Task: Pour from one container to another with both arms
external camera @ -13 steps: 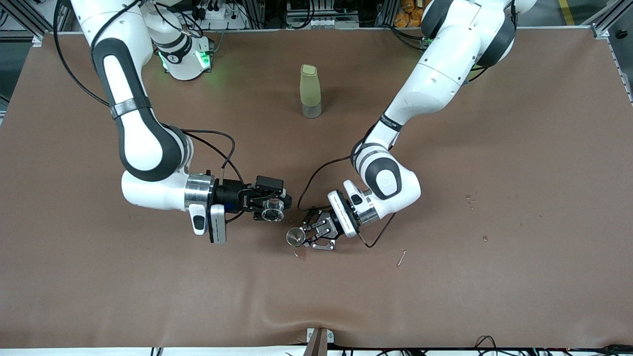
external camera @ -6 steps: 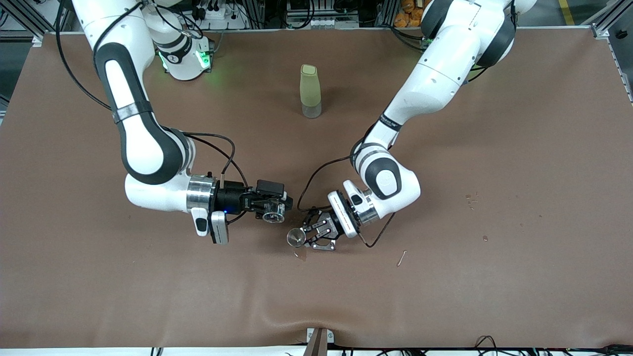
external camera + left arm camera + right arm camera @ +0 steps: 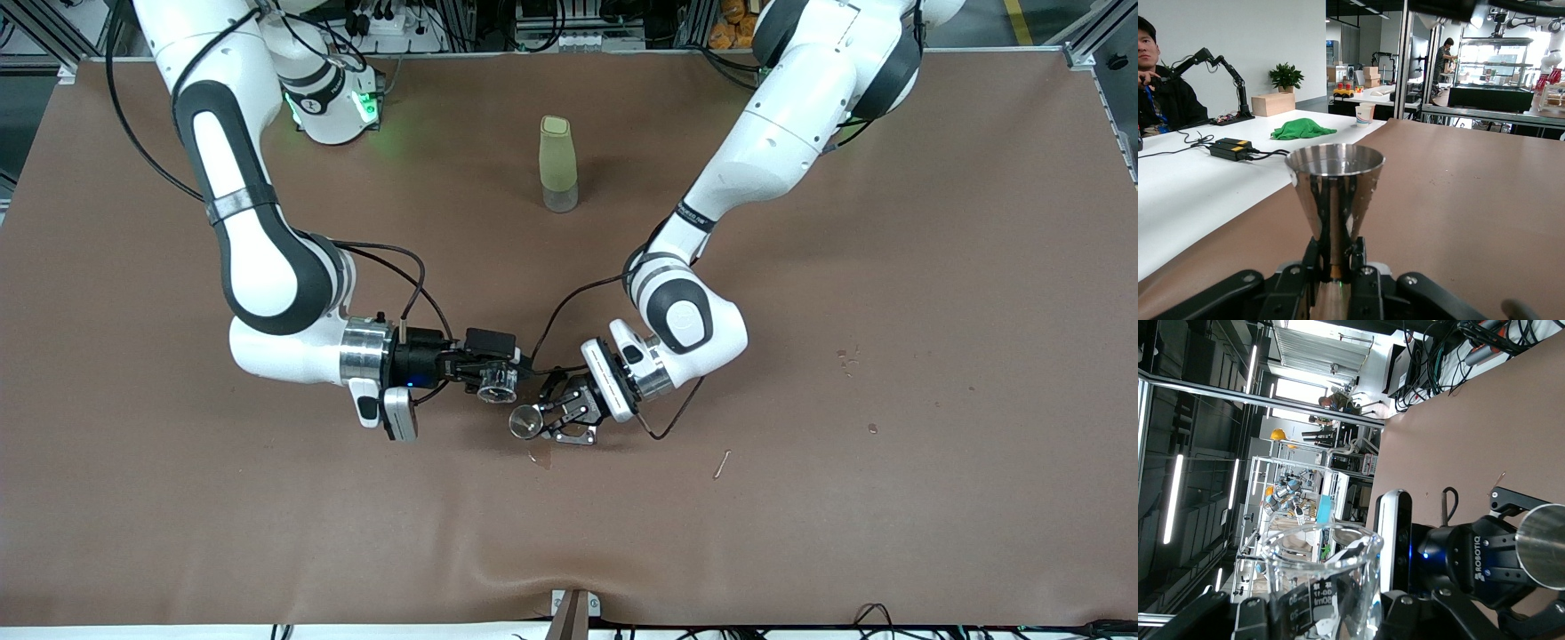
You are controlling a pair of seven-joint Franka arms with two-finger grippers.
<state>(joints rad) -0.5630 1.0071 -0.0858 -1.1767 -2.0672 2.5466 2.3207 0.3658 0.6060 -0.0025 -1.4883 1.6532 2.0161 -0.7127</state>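
My right gripper [image 3: 496,380] is shut on the tiny transparent glass cup [image 3: 498,385], which it holds tilted above the table's middle. In the right wrist view the glass cup [image 3: 1321,577], with printed measuring marks, sits between the fingers [image 3: 1201,613]. My left gripper [image 3: 546,424] is shut on the waist of the silvery hourglass metal cup [image 3: 525,423], held upright just beside and below the glass cup. The left wrist view shows the metal cup [image 3: 1335,193] rising from the left gripper [image 3: 1336,261]. The metal cup's rim [image 3: 1542,547] also shows in the right wrist view.
A tall pale-green bottle [image 3: 557,164] stands farther from the front camera, midway between the arms' bases. A small wet mark [image 3: 538,458] lies under the cups. A thin scrap [image 3: 722,463] and a few specks lie toward the left arm's end of the brown table [image 3: 889,356].
The right gripper has carried the glass cup closer to the metal cup and tipped it further. The left gripper with the metal cup has shifted slightly toward the glass cup.
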